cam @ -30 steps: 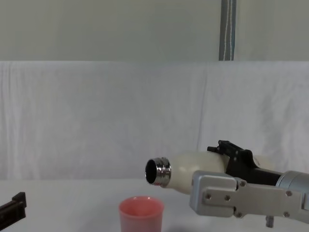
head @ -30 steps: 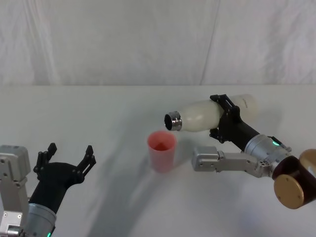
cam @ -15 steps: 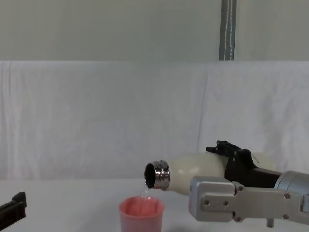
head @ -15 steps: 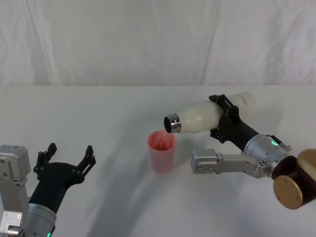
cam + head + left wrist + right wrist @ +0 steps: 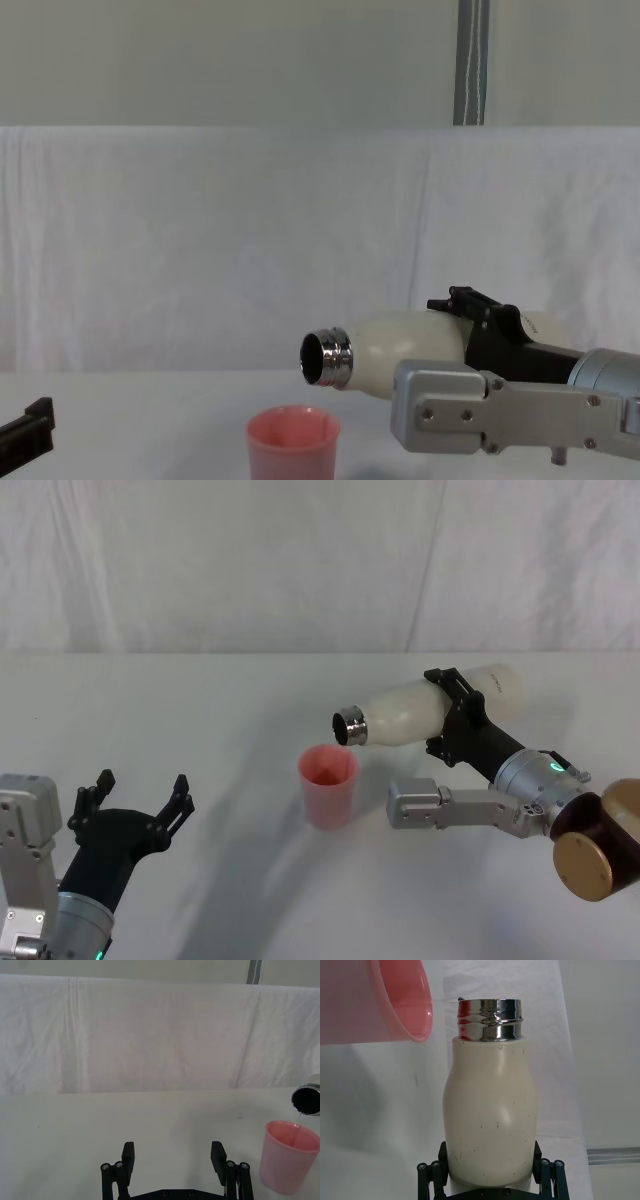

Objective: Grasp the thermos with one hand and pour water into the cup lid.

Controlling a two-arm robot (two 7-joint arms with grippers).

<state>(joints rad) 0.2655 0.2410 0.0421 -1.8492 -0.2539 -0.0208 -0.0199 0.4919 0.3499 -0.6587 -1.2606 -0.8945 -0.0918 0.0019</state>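
Cream-white and matte, the thermos (image 5: 420, 712) lies almost level in the air, held above the desk (image 5: 250, 690) on the right side of the scene. The right pincer (image 5: 458, 715) is clamped around its body, with one black finger over the top and the other under it. The shiny steel neck (image 5: 349, 727) points to the left and a little downward. Its open mouth is just above the right part of the rim of the cup lid (image 5: 328, 786), not touching it.

The cup lid is a small pink cup that stands upright on the desk, near the middle of the scene. In the left wrist view a thin thread of water (image 5: 298, 1119) hangs from the lower edge of the neck (image 5: 306, 1099) down to the pink rim (image 5: 292, 1136). In the chest view the mouth (image 5: 327, 357) is seen from the side, higher than the cup (image 5: 293, 443) and slightly to its right.

At the near left the left pincer (image 5: 132, 800) hovers low over the desk, well apart from the cup. Its fingers are spread apart and hold nothing. In the left wrist view both fingertips (image 5: 128, 1152) point toward the far side of the desk.
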